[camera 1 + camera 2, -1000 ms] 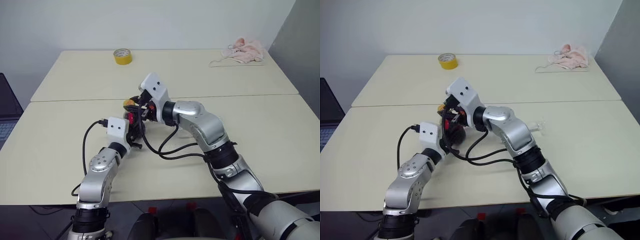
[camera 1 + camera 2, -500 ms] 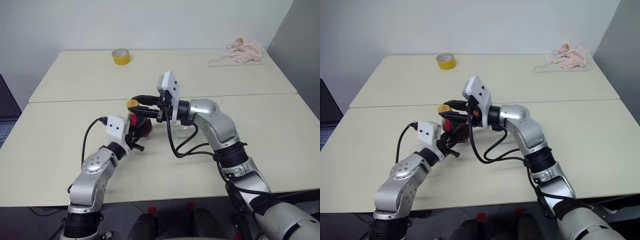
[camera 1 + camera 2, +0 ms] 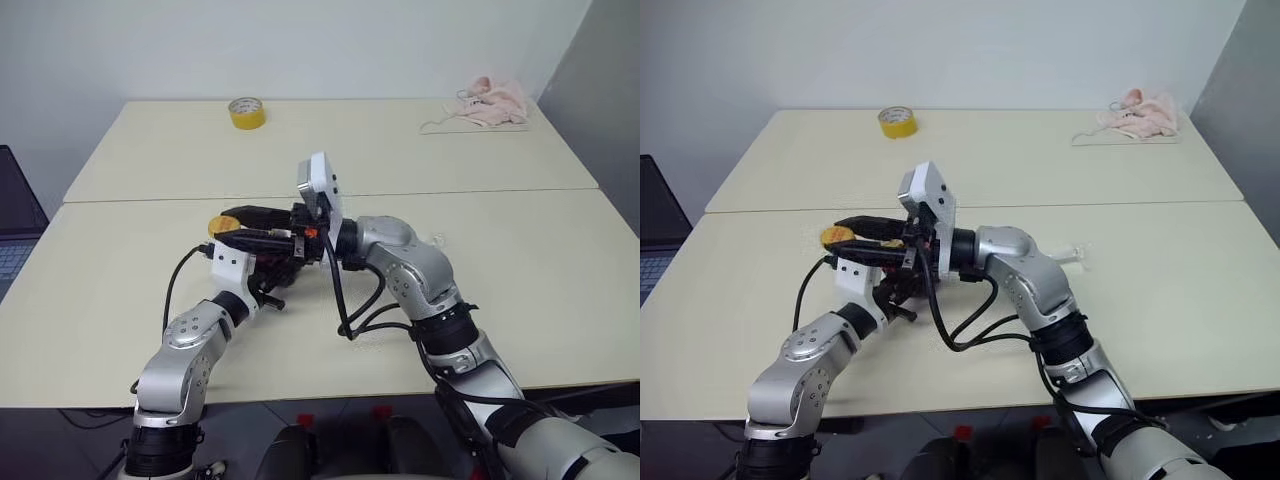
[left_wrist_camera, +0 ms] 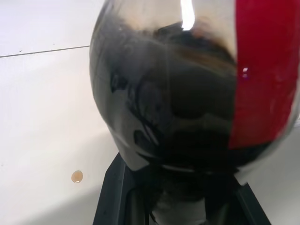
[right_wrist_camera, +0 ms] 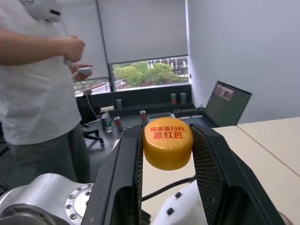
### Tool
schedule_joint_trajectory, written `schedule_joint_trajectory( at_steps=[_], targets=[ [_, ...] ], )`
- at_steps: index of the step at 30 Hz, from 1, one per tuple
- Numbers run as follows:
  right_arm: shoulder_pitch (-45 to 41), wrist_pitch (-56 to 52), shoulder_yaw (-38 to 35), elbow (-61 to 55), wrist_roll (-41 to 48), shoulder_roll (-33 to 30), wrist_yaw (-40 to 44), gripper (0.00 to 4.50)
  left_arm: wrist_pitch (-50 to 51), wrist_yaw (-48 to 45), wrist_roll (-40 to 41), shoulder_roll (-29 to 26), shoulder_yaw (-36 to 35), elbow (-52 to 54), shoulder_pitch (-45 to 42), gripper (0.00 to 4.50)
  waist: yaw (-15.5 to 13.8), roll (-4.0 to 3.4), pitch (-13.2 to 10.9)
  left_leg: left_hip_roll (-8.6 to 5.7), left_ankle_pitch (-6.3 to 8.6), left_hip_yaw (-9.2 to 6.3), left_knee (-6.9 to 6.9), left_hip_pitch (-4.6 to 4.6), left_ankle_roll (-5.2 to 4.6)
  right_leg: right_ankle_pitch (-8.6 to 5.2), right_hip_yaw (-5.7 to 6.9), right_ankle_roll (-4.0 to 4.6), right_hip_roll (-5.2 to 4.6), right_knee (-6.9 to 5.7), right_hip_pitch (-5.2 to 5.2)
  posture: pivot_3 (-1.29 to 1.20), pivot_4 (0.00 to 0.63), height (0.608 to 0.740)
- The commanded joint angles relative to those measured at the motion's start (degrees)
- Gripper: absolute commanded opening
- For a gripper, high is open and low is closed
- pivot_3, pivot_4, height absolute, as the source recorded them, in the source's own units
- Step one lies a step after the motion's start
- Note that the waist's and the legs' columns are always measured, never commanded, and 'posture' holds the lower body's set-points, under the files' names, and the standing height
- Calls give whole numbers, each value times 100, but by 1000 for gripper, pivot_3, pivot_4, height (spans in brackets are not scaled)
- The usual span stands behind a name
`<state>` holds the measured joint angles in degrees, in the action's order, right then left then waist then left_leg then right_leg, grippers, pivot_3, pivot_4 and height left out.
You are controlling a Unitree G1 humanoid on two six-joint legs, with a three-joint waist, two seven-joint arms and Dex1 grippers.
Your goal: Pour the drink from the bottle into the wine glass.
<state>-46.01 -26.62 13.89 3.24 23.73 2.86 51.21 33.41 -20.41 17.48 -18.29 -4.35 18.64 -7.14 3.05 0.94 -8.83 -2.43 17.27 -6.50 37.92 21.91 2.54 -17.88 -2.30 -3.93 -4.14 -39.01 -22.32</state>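
With the yellow cap (image 5: 168, 143) pinched between its two black fingers, the right gripper (image 3: 232, 226) hangs above the desk (image 3: 560, 270), pointing toward the robot's left, the cap clear of the bottle (image 4: 187, 93). The bottle sits low in front of the robot, just under the right gripper's fingers, clamped at its round body in the jaws of the left gripper (image 4: 183, 197), which are clenched tight on it. Dark drink (image 4: 159, 122) fills the body beside the red label (image 4: 262, 79), and a small brownish drop (image 4: 77, 176) lies on the desk close by. The glass (image 3: 1072, 254) shows only as a faint clear shape behind the right forearm, well apart from both grippers; how it stands cannot be told. Farther back, a roll of yellow tape (image 3: 245, 112) and a pink cloth (image 3: 488, 100) lie on the far desk. A person in a white shirt (image 5: 37, 79) stands beyond the desk's edge.

A second ago the right gripper was bent down over the bottle's neck with the cap there; half a second ago the cap was just above the bottle. Now it has been carried off toward the robot's left, while the bottle has stayed in the left grip.
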Motion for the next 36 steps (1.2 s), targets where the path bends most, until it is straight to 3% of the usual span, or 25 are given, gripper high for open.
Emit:
schedule_joint_trajectory(
  at_steps=[1, 9, 15, 20, 27, 31, 36],
  targets=[
    [15, 75, -222, -508, 56, -180, -179, 1214, -157, 260, -219, 2, -57, 31, -48, 730, -9, 0, 0, -1, 0, 0, 1, 1, 0, 0, 0, 0, -1, 1, 0, 0, 150, 740],
    [588, -106, -391, -1537, -147, -958, -809, 1214, -385, 657, -618, 30, -6, 60, -19, 721, 0, 1, 0, -1, 0, 2, -3, 3, 0, 0, -1, 0, -1, 2, -1, 0, 150, 740],
    [1862, -18, -681, -2646, -569, -1859, -1429, 1213, -574, 824, -797, 94, -18, 7, -15, 721, -65, 2, 0, -2, 1, 7, -1, 7, -1, 0, -4, 0, -2, 5, 0, 0, 150, 740],
    [3444, 221, -1643, -3309, -908, -2043, -2439, 1213, -665, 772, -785, 128, -38, -35, 9, 720, -128, 6, -1, -2, 1, 11, -1, 7, -2, 0, -6, 0, -2, 5, 1, 0, 150, 740],
    [4590, 994, -2921, -2992, -1244, -2144, -3198, 1213, -716, 707, -755, 146, -44, -162, -54, 720, -140, 5, -1, -2, 1, 18, 0, 1, -3, 0, -11, -1, 2, 3, 7, 0, 150, 740],
    [5254, 892, -3101, -2622, -1225, -2314, -3107, 1213, -749, 662, -745, 143, -32, -268, -137, 720, -140, 6, -1, -2, 1, 22, 1, 0, -3, 0, -11, -1, 2, 4, 12, 0, 150, 740],
    [5410, 610, -3128, -2340, -1118, -2257, -3218, 1213, -759, 677, -745, 168, -31, -326, -202, 720, -134, 3, -1, 0, 1, 24, 1, -2, -4, -1, -14, 0, 4, 3, 12, 0, 150, 740]
  ],
)
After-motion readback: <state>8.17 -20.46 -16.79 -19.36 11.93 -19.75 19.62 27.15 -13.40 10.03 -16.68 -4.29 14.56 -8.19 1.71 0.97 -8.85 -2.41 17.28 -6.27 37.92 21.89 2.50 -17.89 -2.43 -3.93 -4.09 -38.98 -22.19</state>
